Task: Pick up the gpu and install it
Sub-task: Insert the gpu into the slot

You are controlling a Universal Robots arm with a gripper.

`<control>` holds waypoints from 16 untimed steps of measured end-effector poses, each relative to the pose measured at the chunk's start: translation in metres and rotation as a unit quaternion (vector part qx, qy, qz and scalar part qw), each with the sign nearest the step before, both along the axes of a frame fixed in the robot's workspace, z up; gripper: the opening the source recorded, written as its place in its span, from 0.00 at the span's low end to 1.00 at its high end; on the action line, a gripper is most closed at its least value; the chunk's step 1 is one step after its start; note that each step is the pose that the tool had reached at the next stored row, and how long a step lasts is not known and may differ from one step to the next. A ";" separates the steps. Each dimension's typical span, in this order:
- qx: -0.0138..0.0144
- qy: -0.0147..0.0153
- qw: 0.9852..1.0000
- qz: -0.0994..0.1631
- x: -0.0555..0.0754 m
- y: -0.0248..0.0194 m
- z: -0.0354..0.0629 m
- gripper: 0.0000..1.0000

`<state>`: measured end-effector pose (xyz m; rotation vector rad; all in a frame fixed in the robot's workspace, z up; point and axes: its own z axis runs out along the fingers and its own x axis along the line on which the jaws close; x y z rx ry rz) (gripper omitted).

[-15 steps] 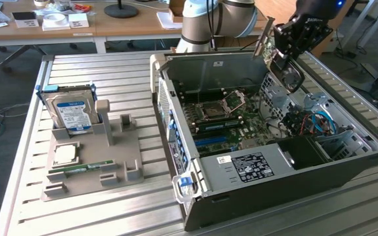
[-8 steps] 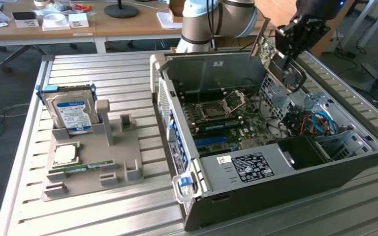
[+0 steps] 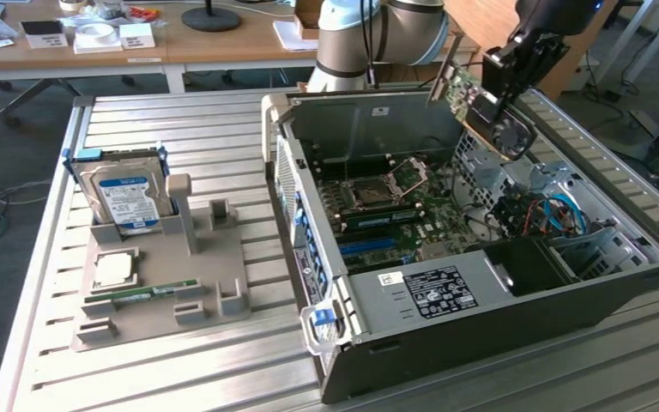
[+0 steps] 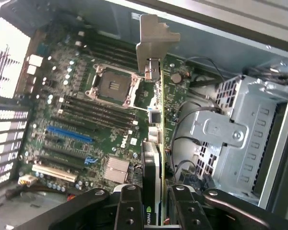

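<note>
Item: gpu (image 4: 152, 153), pinched edge-on between the fingers of the gripper (image 4: 156, 213), held aloft inside the rim of the open case (image 3: 604, 300). Long axis runs straight out from the fingers to the pale bracket, with the motherboard (image 4: 86, 110) beneath.

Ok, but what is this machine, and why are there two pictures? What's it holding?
It's a robot arm with a gripper, like a hand with two fingers. One picture comes from a camera standing off to the side; the other from a camera on the arm's wrist. The gripper is pinching the gpu, a thin card, above the open computer case and its green motherboard. On the metal table, at the exterior view's left, a grey holder carries a hard drive with a blue label and a small green memory stick.
</note>
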<state>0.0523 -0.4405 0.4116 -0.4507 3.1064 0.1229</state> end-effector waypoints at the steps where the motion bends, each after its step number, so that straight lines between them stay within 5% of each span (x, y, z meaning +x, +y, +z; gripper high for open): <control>1: 0.000 0.000 1.000 0.008 0.000 0.0000 -0.0001 0.27; 9: 0.000 0.000 0.997 0.071 0.000 0.0000 -0.0008 0.27; 16: -0.001 0.000 0.992 0.129 0.000 0.0000 -0.0017 0.27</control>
